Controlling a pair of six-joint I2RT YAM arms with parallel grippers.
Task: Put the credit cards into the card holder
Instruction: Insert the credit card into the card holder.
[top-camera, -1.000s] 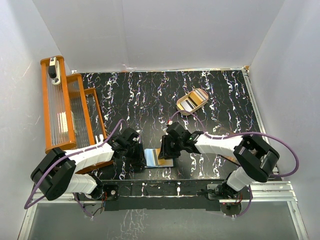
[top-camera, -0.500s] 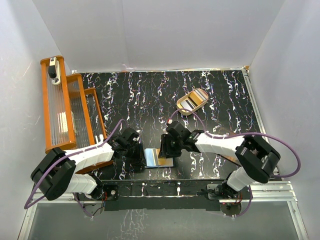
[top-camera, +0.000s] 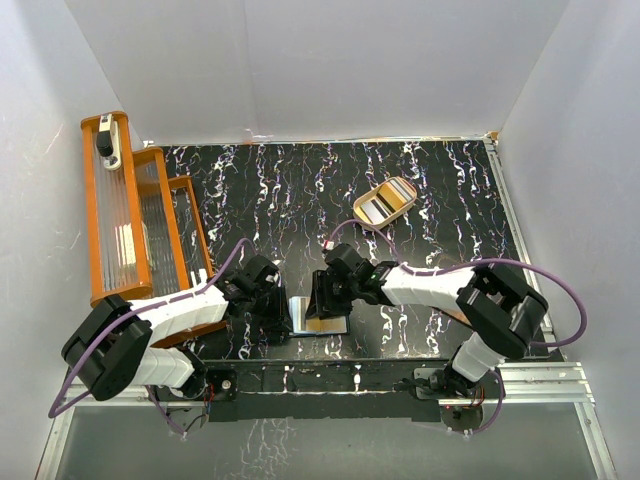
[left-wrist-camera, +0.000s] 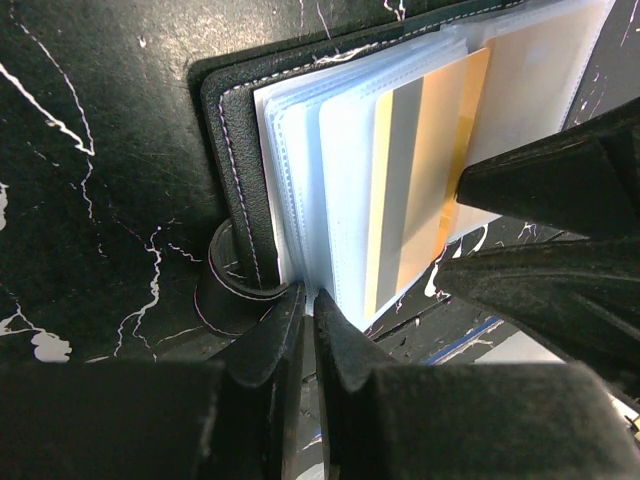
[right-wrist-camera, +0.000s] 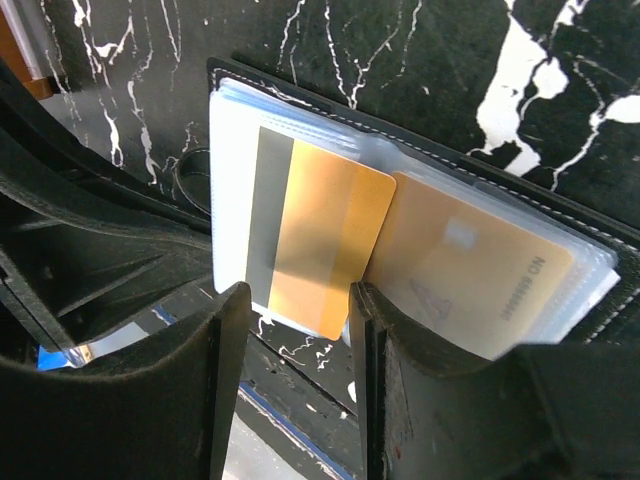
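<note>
Keep right gripper open like that, jaws straddling the gold card, seemingly partway into a clear sleeve of the card holder, spread flat between both arms. Nudge straight in, no skew. Leave left gripper pinched shut on the sleeve edge.

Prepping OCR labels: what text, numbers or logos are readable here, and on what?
"NO": starts a printed line on the pale gold card sleeved in the black stitched card holder; the rest of that line and a small logo are too blurred to read.
Gold-orange card with grey stripe: no text visible.
Top view: nothing legible.
</note>
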